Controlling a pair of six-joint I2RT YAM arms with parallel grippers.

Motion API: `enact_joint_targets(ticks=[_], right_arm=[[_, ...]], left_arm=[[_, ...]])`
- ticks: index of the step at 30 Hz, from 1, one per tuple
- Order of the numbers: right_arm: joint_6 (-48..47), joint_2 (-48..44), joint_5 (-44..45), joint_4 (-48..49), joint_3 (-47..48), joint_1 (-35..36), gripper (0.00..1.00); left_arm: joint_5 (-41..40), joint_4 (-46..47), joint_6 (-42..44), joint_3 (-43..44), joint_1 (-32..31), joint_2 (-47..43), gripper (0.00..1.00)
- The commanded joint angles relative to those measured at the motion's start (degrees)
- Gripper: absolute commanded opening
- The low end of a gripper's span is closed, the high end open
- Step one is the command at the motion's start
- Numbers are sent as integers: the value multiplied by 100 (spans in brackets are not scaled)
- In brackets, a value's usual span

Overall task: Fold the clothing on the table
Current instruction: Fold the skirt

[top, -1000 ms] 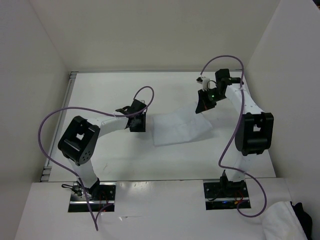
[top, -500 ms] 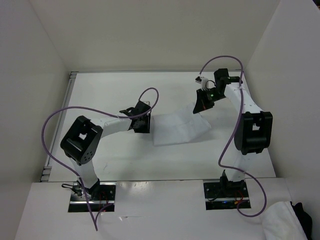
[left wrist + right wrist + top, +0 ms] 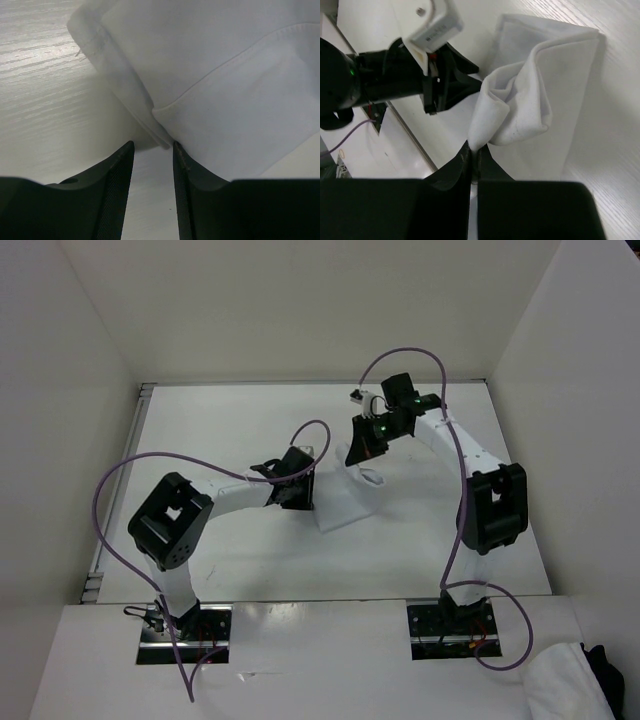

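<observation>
The clothing [image 3: 342, 502] is a thin white garment lying mid-table [image 3: 210, 430], its right part pulled up and over toward the left. My right gripper [image 3: 360, 454] hangs above it, shut on a bunched corner; in the right wrist view that corner [image 3: 485, 107] rises straight from the pinched gripper [image 3: 474, 150]. My left gripper [image 3: 302, 494] sits low at the garment's left edge. In the left wrist view it [image 3: 153, 147] stands open with bare table between the fingers, the hemmed edge of the clothing [image 3: 215, 75] just at the tips.
White upright wall panels close in the table on the left, back and right. A metal rail [image 3: 118, 500] runs along the left edge. A bulkier white cloth heap with a black item [image 3: 570, 680] lies off the table at the bottom right. Purple cables loop over both arms.
My right gripper has carried the garment's right corner leftward, folding the cloth over itself. My left gripper has slid right up to the garment's left edge.
</observation>
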Motion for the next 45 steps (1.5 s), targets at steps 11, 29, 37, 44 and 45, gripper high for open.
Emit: enact_joint_targets(ticks=[11, 29, 37, 44, 45], right_arm=[[1324, 196, 643, 1322, 104, 801, 0], [631, 135, 2198, 1701, -152, 1223, 0], [155, -59, 2728, 1683, -511, 1223, 0], [208, 266, 2306, 1745, -696, 1337, 0], [208, 319, 2305, 1806, -696, 1337, 0]], left_arm=[[106, 8, -159, 146, -188, 208, 45], [-52, -45, -159, 146, -188, 208, 45], [-52, -45, -159, 93, -188, 208, 45], [-165, -97, -159, 93, -188, 146, 45], [-166, -97, -159, 93, -188, 146, 45]])
